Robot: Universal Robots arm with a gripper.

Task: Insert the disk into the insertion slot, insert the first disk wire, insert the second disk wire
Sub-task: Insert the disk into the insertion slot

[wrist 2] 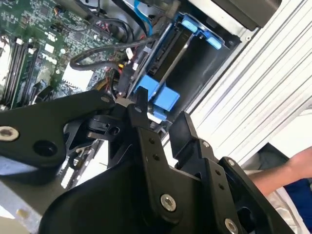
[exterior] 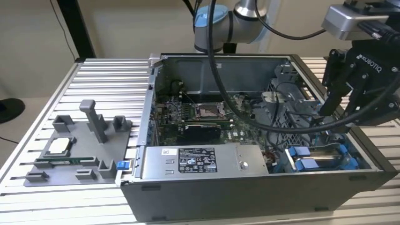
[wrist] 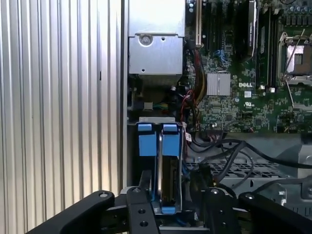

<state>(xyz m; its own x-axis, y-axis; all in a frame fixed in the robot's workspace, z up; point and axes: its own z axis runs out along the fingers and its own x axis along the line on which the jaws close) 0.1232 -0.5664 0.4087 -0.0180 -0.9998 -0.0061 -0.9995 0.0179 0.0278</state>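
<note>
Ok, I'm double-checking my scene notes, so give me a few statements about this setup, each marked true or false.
1. The grey plastic fixture tray lies on the ribbed metal table, outside the open computer case. True.
2. The black tool hangs over that tray. False: it is at the grey sheet-metal drive bay with blue tabs.
3. The tool's jaws are shut. False: they stand open.
4. The silver labelled power-supply box sits inside the case. True.

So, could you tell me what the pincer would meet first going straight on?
Probably the blue-tabbed drive bay just ahead of the pincer in the first wrist view; how near is unclear.
</note>
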